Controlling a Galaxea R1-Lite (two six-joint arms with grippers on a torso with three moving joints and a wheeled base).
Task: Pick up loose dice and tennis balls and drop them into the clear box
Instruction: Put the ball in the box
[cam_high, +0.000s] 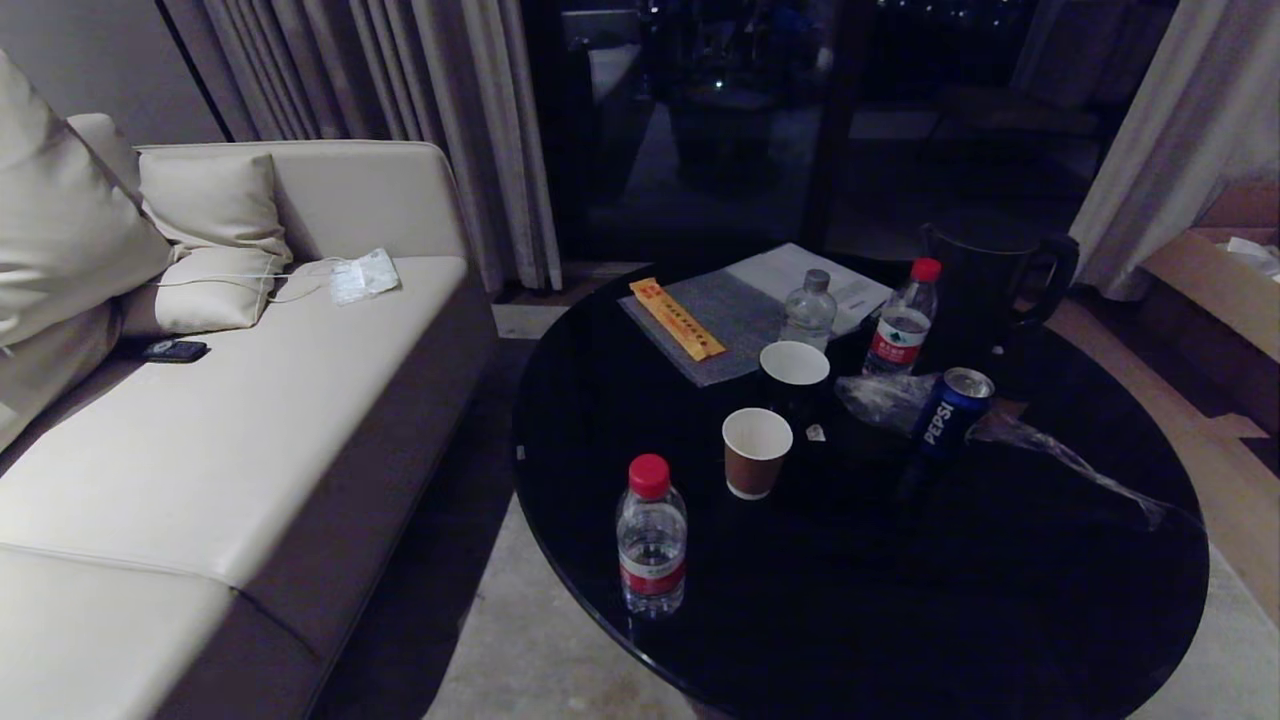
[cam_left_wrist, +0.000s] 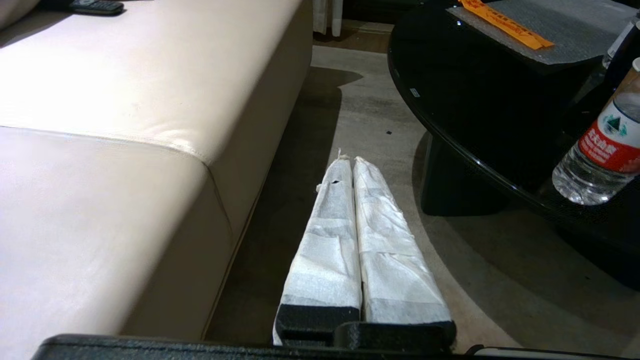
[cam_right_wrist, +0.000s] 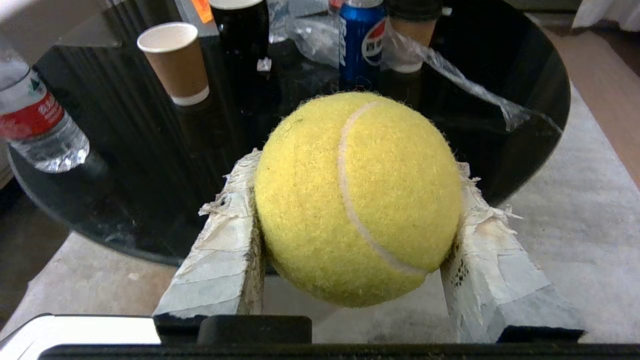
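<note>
Three views, shared black table (cam_high: 1000, 600).

**Right gripper clamped, left gripper idle**

The right gripper (cam_right_wrist: 356, 200), its fingers (cam_right_wrist: 225, 250) wrapped in frayed white tape, is clamped on a fuzzy yellow-green tennis ball (cam_right_wrist: 357, 197), one finger on each side. The left gripper (cam_left_wrist: 348, 162) has its white-padded fingers pressed together, empty, held above table height and pointing mostly down.

Dim, bluish head view; brighter wrist views, soft glare on black table (cam_high: 1000, 600).
</note>
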